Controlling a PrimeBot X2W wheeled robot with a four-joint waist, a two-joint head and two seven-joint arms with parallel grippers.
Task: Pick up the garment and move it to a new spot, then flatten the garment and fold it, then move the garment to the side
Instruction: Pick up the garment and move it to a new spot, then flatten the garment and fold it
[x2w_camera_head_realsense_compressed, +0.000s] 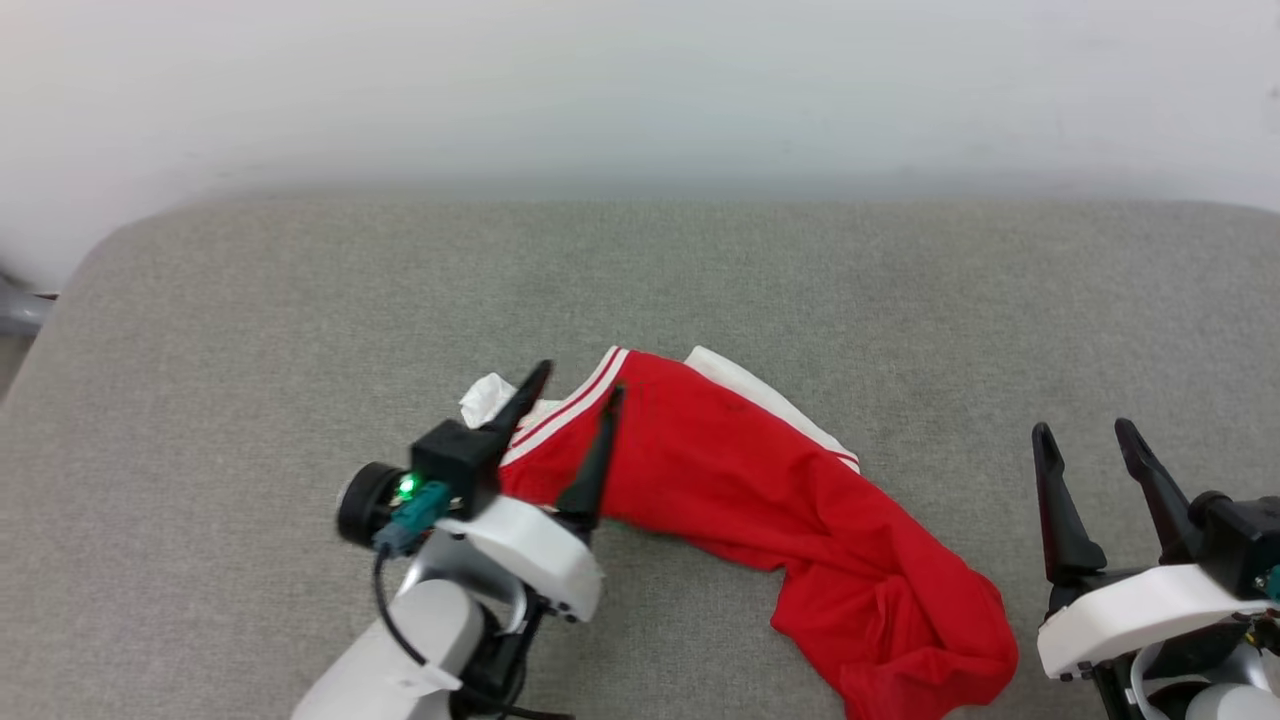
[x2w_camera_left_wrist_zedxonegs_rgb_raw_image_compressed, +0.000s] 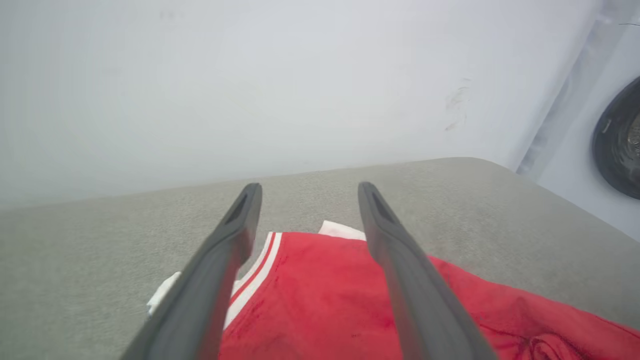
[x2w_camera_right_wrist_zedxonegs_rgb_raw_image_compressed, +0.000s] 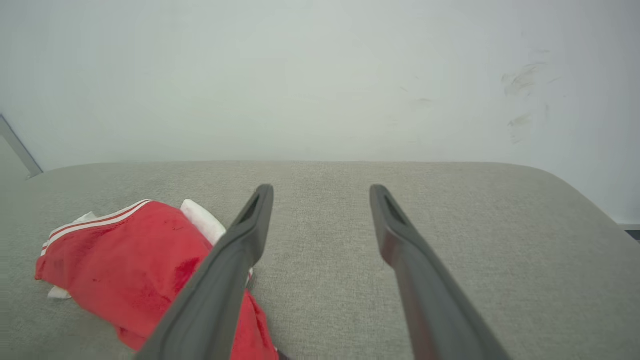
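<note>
- The shirt (x2w_camera_head_realsense_compressed: 760, 480) lay crumpled on the grey cloth surface (x2w_camera_head_realsense_compressed: 700, 270), a long red bunch running from the middle of the head view down to the lower right, where the bottom edge cut off its end.
- Its folds hid its true outline. A red-and-white striped band showed at its upper left end and a white strip along its upper edge.
- The left gripper (x2w_camera_head_realsense_compressed: 580, 380) sat at the lower left of centre, its two dark fingers spread apart. One finger lay over the striped band and the other over the red cloth, with nothing pinched between them.
- That gripper's body and pale forearm covered the shirt's left end. A white scrap poked out beyond the outer finger; whether it was a sleeve could not be told.
- In the left wrist view the left gripper (x2w_camera_left_wrist_zedxonegs_rgb_raw_image_compressed: 310, 187) stood open, with the shirt (x2w_camera_left_wrist_zedxonegs_rgb_raw_image_compressed: 320, 300) below and between the fingers, partly hidden behind them. Whether the fingers touched the cloth was unclear.
- A dark round thing (x2w_camera_left_wrist_zedxonegs_rgb_raw_image_compressed: 620, 140) at the right edge of that view was cut off and blurred.
- The right gripper (x2w_camera_head_realsense_compressed: 1084, 430) was at the lower right of the head view, fingers apart and empty, just beside the shirt's lower end. Its arm ran off the frame.
- In the right wrist view the right gripper (x2w_camera_right_wrist_zedxonegs_rgb_raw_image_compressed: 322, 189) gaped over bare grey cloth. The shirt (x2w_camera_right_wrist_zedxonegs_rgb_raw_image_compressed: 125, 250) lay at the lower left, partly behind one finger.
</note>
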